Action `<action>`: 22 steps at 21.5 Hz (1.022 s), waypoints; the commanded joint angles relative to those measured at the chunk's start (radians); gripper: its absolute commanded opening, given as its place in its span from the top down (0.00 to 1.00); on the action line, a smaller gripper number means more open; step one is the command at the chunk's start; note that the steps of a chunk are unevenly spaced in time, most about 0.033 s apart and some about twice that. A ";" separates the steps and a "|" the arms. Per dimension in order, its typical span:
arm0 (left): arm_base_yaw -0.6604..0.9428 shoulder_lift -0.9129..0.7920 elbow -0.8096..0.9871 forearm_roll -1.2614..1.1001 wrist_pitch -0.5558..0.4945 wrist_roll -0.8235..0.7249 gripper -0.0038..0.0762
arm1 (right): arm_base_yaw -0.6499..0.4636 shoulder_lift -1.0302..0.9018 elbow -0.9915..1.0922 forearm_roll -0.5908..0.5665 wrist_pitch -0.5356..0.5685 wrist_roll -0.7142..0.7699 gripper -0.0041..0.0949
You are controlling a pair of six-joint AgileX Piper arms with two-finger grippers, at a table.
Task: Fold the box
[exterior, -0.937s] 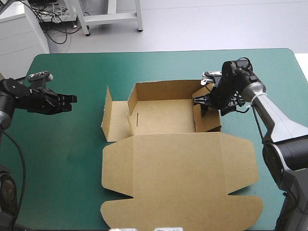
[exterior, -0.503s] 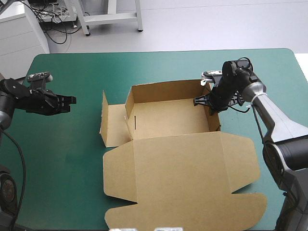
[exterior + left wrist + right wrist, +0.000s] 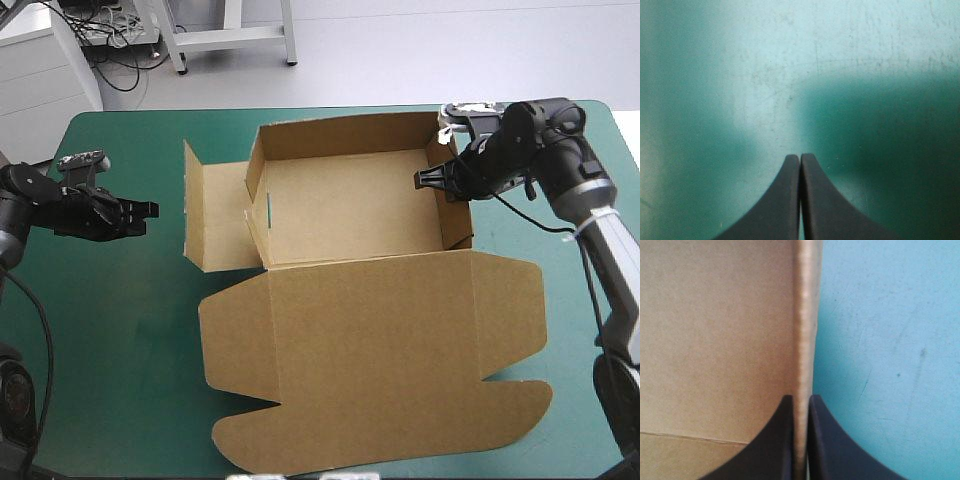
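Brown box (image 3: 360,330) wall pinched by the right claw (image 3: 436,182); left claw (image 3: 150,210) clenched, well apart.

1. The left arm (image 3: 35,205) is mostly black, built of chunky, rounded segments.
2. The left gripper (image 3: 148,209) carries two black fingers (image 3: 782,205), broad at the base and curving like fins to a point, with a smooth matte surface.
3. The right arm (image 3: 600,225) has rounded black joints near the wrist, then a smooth silver-grey link ringed by a thin white band (image 3: 576,234), and a dark joint lower down.
4. The right gripper (image 3: 422,180) bears the same black, fin-shaped matte fingers (image 3: 832,445).
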 commanded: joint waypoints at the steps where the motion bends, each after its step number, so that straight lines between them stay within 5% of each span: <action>1: 0.000 -0.042 -0.024 -0.034 -0.015 -0.006 0.99 | -0.006 -0.117 -0.033 0.063 0.006 0.012 0.97; 9: 0.000 -0.042 -0.024 -0.038 -0.002 -0.006 0.96 | -0.006 -0.210 -0.033 0.132 0.006 0.031 0.97; 13: 0.000 -0.042 -0.024 -0.059 0.036 0.005 0.65 | -0.006 -0.210 -0.033 0.196 0.006 0.018 0.97; 14: 0.000 -0.042 -0.024 -0.059 0.064 0.000 0.44 | -0.006 -0.210 -0.033 0.195 0.006 0.010 0.97; 16: 0.000 -0.042 -0.024 -0.059 0.102 -0.010 0.20 | -0.006 -0.210 -0.033 0.197 0.006 0.005 0.97; 22: -0.003 -0.042 -0.024 -0.219 0.164 -0.006 0.17 | -0.006 -0.206 -0.033 0.194 0.006 -0.012 0.97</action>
